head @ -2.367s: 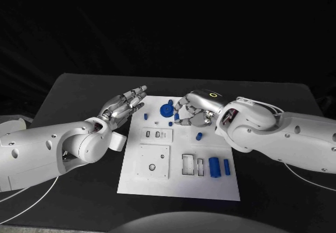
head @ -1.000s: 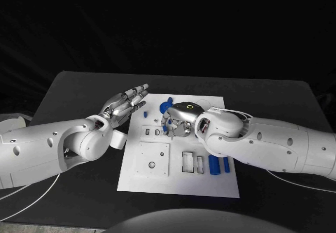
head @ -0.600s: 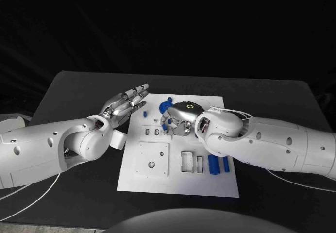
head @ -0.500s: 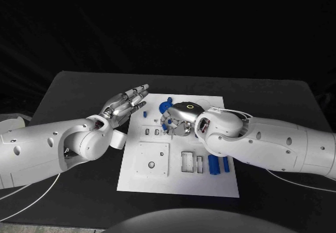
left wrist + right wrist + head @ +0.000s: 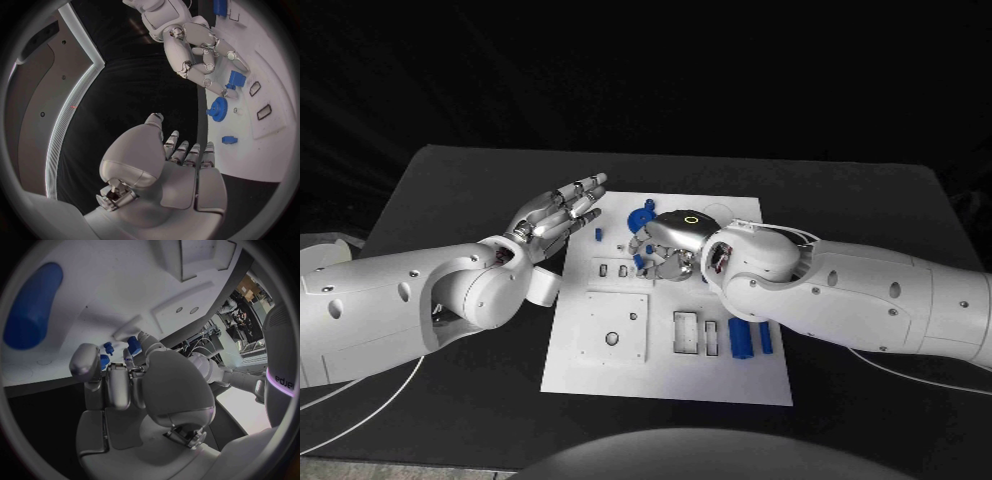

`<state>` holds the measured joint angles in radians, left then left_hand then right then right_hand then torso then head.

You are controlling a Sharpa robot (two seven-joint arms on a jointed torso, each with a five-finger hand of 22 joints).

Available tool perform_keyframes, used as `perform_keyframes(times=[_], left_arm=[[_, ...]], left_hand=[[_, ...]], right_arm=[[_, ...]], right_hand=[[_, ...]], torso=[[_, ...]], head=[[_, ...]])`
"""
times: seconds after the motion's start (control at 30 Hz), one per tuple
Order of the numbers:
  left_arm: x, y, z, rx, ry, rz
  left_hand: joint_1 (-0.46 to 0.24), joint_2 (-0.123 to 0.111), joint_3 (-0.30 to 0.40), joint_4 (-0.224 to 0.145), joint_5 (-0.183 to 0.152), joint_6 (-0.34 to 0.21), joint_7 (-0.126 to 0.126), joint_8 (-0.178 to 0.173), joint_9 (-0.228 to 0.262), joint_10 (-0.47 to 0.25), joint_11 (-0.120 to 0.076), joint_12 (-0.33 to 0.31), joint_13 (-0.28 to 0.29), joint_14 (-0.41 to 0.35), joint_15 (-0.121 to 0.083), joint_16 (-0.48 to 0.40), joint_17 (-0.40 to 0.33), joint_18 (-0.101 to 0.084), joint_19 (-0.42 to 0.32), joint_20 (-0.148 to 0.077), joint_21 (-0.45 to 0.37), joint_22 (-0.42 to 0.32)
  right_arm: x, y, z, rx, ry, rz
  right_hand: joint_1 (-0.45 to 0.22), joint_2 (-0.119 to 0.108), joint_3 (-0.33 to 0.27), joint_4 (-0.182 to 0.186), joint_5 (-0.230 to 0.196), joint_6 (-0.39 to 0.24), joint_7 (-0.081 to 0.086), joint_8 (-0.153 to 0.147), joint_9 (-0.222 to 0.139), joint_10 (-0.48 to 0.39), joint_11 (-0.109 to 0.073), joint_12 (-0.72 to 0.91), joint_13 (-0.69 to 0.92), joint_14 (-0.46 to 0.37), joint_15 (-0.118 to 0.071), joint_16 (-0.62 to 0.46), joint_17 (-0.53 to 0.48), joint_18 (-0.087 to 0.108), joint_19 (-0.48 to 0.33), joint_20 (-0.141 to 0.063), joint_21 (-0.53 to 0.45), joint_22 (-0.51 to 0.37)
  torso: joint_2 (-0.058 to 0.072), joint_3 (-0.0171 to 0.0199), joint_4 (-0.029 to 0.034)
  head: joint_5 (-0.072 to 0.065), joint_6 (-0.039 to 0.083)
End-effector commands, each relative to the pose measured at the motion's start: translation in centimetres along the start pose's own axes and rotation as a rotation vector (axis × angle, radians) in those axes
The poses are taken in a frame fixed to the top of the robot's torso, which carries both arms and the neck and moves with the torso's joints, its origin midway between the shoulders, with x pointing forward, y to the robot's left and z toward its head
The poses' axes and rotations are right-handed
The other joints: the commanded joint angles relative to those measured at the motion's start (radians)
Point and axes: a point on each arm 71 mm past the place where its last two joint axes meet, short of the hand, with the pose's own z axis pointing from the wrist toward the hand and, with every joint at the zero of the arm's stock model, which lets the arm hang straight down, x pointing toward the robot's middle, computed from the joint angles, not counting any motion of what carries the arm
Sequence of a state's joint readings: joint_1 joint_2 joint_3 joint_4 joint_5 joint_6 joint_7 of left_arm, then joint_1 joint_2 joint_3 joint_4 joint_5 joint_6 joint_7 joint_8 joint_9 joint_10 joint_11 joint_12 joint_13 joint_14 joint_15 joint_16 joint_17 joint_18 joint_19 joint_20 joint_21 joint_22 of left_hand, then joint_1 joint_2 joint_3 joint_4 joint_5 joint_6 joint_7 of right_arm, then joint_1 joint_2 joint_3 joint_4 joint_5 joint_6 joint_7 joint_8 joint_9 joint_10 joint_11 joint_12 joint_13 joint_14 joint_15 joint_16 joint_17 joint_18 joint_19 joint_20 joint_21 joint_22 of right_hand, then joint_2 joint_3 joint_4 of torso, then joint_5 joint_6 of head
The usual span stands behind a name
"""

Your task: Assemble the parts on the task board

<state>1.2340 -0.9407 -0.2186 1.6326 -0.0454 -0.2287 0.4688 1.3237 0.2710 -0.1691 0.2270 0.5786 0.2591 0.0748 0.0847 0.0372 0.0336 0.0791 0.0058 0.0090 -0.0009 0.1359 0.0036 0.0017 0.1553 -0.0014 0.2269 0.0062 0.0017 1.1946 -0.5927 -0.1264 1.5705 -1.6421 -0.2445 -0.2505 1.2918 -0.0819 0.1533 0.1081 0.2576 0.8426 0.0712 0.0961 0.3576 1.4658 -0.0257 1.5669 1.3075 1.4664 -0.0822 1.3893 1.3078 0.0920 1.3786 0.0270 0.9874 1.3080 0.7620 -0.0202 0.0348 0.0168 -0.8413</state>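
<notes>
I see the black counter (image 5: 459,190) carrying the white task board (image 5: 672,375). My right robot hand (image 5: 669,243) hovers over the board's far half, fingers curled, pinching a small blue part (image 5: 642,261). My left robot hand (image 5: 560,212) hangs beside the board's left edge, fingers straight, holding nothing. A blue gear (image 5: 217,108) lies near the far edge.

1 task board (image 5: 668,375) | 2 hands | 8 blue parts visible
</notes>
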Motion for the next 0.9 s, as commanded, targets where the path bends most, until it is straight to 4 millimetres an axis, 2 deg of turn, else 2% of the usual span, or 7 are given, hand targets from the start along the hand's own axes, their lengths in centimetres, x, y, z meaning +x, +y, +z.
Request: perform_keyframes(times=[0.03, 0.23, 0.37, 0.5, 0.67, 0.83, 0.9], left_arm=[[0.2, -0.1, 0.0, 0.007, 0.023, -0.010], [0.2, -0.1, 0.0, 0.014, 0.013, -0.005], [-0.1, -0.2, -0.2, 0.018, -0.013, 0.007], [-0.6, -0.7, -0.7, 0.038, -0.050, 0.030], [-1.0, -2.4, -0.8, 0.095, -0.088, 0.106], [-1.0, -4.9, -0.5, 0.169, -0.121, 0.236], [-1.1, -5.9, -0.4, 0.192, -0.138, 0.292]], left_hand=[[0.008, -0.002, 0.002, -0.006, 0.005, -0.002, 0.005, 0.004, 0.000, 0.000, 0.004, 0.004, 0.001, 0.001, 0.006, -0.004, -0.002, 0.011, 0.001, 0.009, -0.006, -0.002], [0.009, -0.002, 0.003, -0.008, 0.005, -0.001, 0.006, 0.004, 0.000, -0.001, 0.007, 0.003, 0.001, 0.001, 0.007, -0.004, -0.002, 0.011, 0.001, 0.010, -0.006, -0.002], [0.010, -0.010, 0.001, -0.015, 0.004, 0.001, 0.007, 0.006, 0.001, -0.002, 0.011, 0.003, 0.001, 0.001, 0.009, -0.004, -0.002, 0.014, 0.001, 0.017, -0.006, -0.002], [0.014, -0.020, -0.003, -0.026, 0.002, 0.002, 0.008, 0.009, 0.001, -0.002, 0.017, 0.003, 0.001, 0.001, 0.012, -0.004, -0.002, 0.021, 0.001, 0.028, -0.006, -0.002], [0.029, -0.045, -0.008, -0.055, -0.005, 0.004, 0.012, 0.012, 0.001, 0.003, 0.024, 0.004, 0.002, 0.001, 0.019, -0.003, -0.001, 0.027, 0.004, 0.045, -0.004, 0.000], [0.067, -0.070, -0.006, -0.068, -0.095, 0.022, 0.027, 0.021, 0.003, 0.039, 0.043, 0.010, 0.008, 0.046, 0.048, 0.040, 0.016, 0.024, 0.038, 0.061, 0.023, 0.016], [0.083, -0.079, -0.004, -0.062, -0.128, 0.037, 0.034, 0.028, 0.005, 0.117, 0.062, 0.027, 0.024, 0.098, 0.051, 0.090, 0.028, 0.024, 0.077, 0.064, 0.048, 0.029]], right_arm=[[0.0, 0.0, 0.0, -0.007, 0.002, -0.010], [-0.3, -0.1, -0.3, -0.015, -0.040, 0.005], [-1.1, -0.2, -1.1, -0.027, -0.100, 0.023], [-3.3, -0.5, -2.1, -0.027, -0.177, 0.037], [-6.5, -1.2, -3.5, -0.010, -0.245, 0.074], [-9.1, -2.3, -5.3, 0.004, -0.324, 0.109], [-9.7, -3.0, -5.9, 0.017, -0.339, 0.120]], right_hand=[[-0.011, 0.001, -0.009, 0.002, -0.020, -0.014, 0.001, -0.011, -0.006, 0.105, 0.007, 0.004, 0.263, 0.059, 0.005, -0.004, 0.106, 0.016, 0.002, 0.009, -0.006, 0.093], [-0.039, -0.008, -0.039, 0.024, -0.120, -0.063, 0.001, -0.031, -0.033, 0.105, 0.008, 0.004, 0.263, 0.059, 0.006, -0.006, 0.104, 0.017, 0.005, 0.009, -0.014, 0.096], [-0.060, -0.039, -0.061, 0.080, -0.192, -0.101, 0.002, -0.031, -0.059, 0.102, 0.009, 0.001, 0.260, 0.060, 0.006, -0.004, 0.104, 0.016, 0.009, 0.009, -0.017, 0.099], [-0.044, -0.069, -0.064, 0.142, -0.199, -0.134, 0.006, -0.030, -0.082, 0.104, 0.011, 0.003, 0.262, 0.067, 0.007, 0.019, 0.123, 0.011, 0.021, 0.009, 0.007, 0.110], [-0.026, -0.072, -0.062, 0.169, -0.193, -0.139, 0.009, -0.027, -0.092, 0.104, 0.013, 0.003, 0.262, 0.069, 0.008, 0.027, 0.130, 0.010, 0.026, 0.010, 0.014, 0.115], [-0.030, -0.071, -0.065, 0.183, -0.189, -0.118, 0.012, -0.015, -0.095, 0.105, 0.016, 0.004, 0.263, 0.071, 0.010, 0.034, 0.135, 0.008, 0.030, 0.011, 0.023, 0.120], [-0.033, -0.066, -0.065, 0.183, -0.189, -0.101, 0.013, -0.007, -0.095, 0.105, 0.016, 0.004, 0.263, 0.072, 0.011, 0.037, 0.138, 0.007, 0.032, 0.012, 0.029, 0.123]], torso=[[0.000, 0.0000, -0.0004], [0.000, 0.0005, 0.0000], [-0.002, 0.0026, 0.0010], [-0.007, 0.0049, 0.0007], [-0.019, 0.0125, -0.0023], [-0.036, 0.0207, -0.0061], [-0.045, 0.0238, -0.0077]], head=[[0.001, -0.002], [0.005, -0.001], [0.012, 0.008], [0.015, 0.006], [0.020, 0.002], [0.020, -0.004], [0.024, -0.007]])
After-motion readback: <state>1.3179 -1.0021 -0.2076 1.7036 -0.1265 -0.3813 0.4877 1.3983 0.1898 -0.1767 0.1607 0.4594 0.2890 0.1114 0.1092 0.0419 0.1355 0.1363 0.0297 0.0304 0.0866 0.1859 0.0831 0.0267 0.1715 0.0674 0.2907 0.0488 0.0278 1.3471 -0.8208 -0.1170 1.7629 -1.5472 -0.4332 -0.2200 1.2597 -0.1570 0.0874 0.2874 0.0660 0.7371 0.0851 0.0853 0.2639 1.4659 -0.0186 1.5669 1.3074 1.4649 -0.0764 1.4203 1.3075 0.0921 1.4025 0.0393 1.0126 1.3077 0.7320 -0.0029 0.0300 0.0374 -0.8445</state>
